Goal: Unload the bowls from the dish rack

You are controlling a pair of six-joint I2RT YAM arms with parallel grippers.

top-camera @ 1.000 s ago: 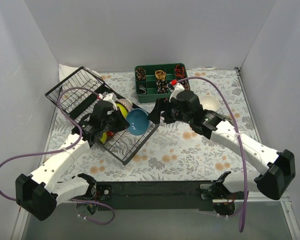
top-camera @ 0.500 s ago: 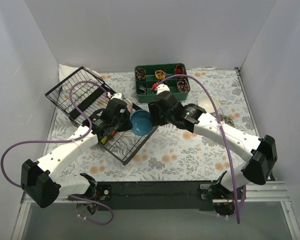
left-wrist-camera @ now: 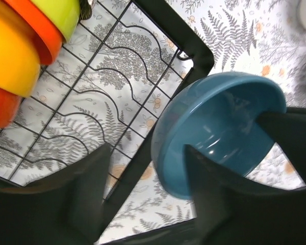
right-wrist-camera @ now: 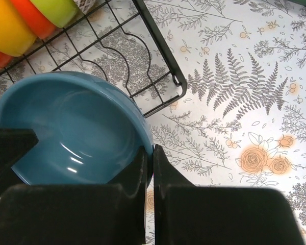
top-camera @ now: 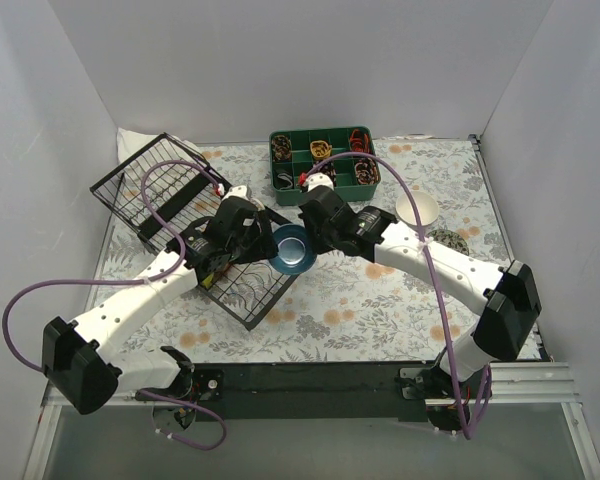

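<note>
A blue bowl (top-camera: pixel 293 248) hangs over the corner of the black wire dish rack (top-camera: pixel 242 292). My right gripper (top-camera: pixel 306 238) is shut on its rim; in the right wrist view the two fingers pinch the blue bowl's (right-wrist-camera: pixel 71 132) edge, at the right gripper (right-wrist-camera: pixel 153 155). My left gripper (left-wrist-camera: pixel 148 173) stands open, its fingers either side of the blue bowl's (left-wrist-camera: pixel 219 127) opposite rim without pressing on it. Yellow (left-wrist-camera: pixel 10 56), orange (left-wrist-camera: pixel 41 33) and lime (left-wrist-camera: pixel 66 13) bowls stand stacked on edge in the rack (left-wrist-camera: pixel 143 76).
A green divided tray (top-camera: pixel 320 163) of small items sits at the back. A white bowl (top-camera: pixel 417 208) rests on the floral cloth to the right. The rack's tilted wire panel (top-camera: pixel 160 180) rises at the back left. White walls enclose three sides.
The right gripper has moved in and shut on the blue bowl's rim. The left gripper, shut on the bowl before, has opened. The bowl now faces more upward.
</note>
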